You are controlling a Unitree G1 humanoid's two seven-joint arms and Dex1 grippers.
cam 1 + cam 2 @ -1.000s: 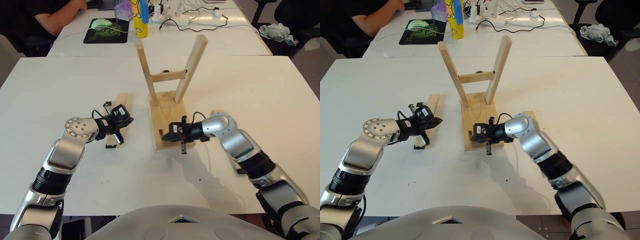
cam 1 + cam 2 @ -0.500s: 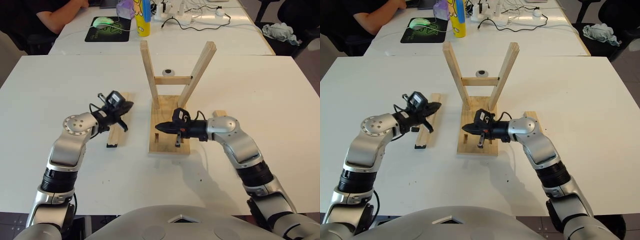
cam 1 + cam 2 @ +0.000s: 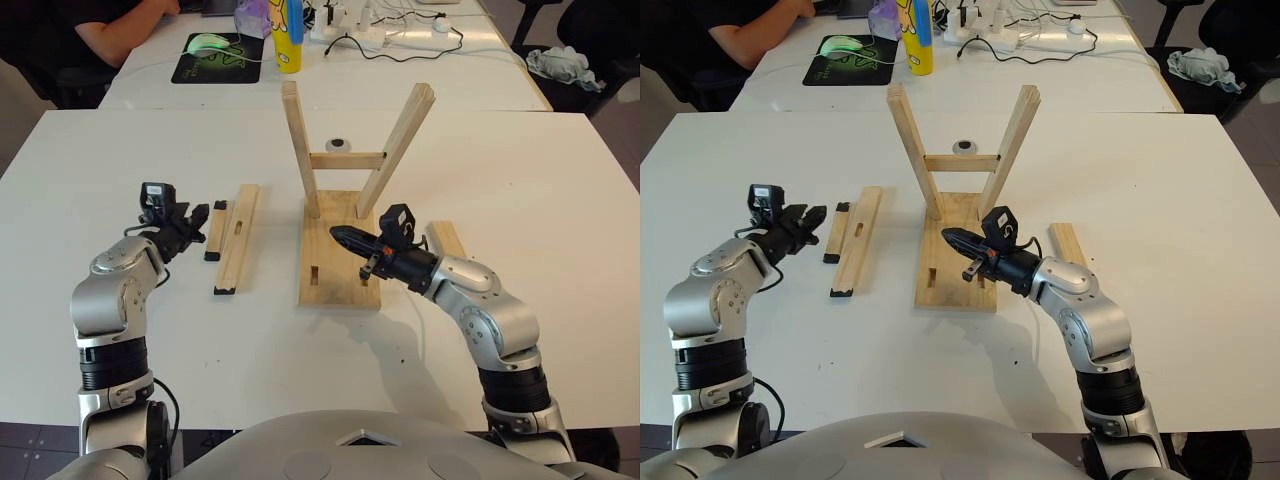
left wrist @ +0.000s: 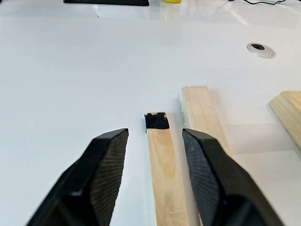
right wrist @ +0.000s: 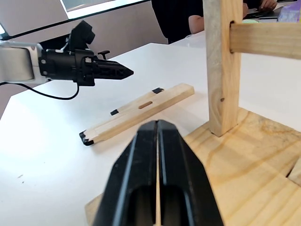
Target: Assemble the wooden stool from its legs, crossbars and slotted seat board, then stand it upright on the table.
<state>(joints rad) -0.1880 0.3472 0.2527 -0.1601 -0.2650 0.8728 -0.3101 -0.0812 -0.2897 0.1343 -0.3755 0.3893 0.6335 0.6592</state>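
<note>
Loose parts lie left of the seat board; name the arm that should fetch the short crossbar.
Left. The left gripper is open and aimed at the short crossbar close ahead. The right gripper is shut above the seat board, farther off.

Loose leg [image 3: 1064,238] partly hidden behind the right arm, crossbar [image 4: 164,169] cut off at the left wrist view's edge

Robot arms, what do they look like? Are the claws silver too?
The left arm and right arm are shiny silver with rounded shells and black ribbed bands. Thin black cables loop near the wrists. The left claw and right claw are black, not silver: two pointed fingers each, with finely ribbed pads.
</note>
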